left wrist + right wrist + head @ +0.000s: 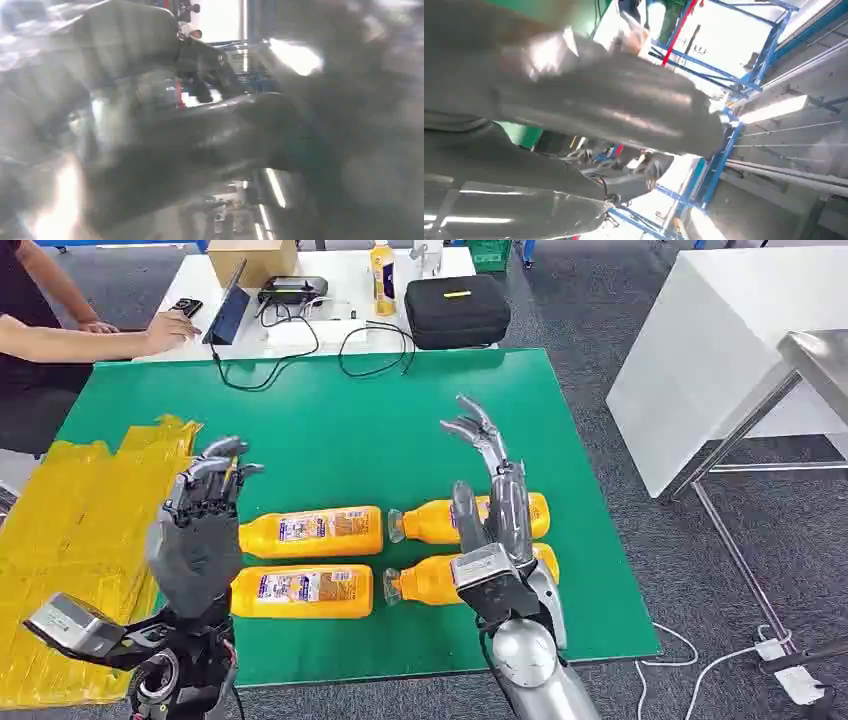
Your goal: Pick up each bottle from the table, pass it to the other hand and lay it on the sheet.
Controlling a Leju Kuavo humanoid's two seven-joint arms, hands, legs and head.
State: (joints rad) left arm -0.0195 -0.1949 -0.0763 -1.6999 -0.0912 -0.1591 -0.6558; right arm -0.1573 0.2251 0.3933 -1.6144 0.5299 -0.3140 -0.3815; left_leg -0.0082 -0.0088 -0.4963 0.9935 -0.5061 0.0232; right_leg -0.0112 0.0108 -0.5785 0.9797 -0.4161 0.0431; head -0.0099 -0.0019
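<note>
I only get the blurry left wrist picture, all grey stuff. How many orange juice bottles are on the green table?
Observer: Four orange plastic bottles lie on their sides on the green table, in two rows, such as the far left bottle and the near left bottle.
Operator: Is my left hand holding one?
Observer: No. The left hand is raised, holding nothing, just left of those two bottles.
Operator: And the other hand?
Observer: The right hand is up too, fingers spread, in front of the far right bottle and near right bottle.
Operator: Where's the sheet?
Observer: A crinkled yellow plastic sheet covers the table's left end, with no bottle on it.
</note>
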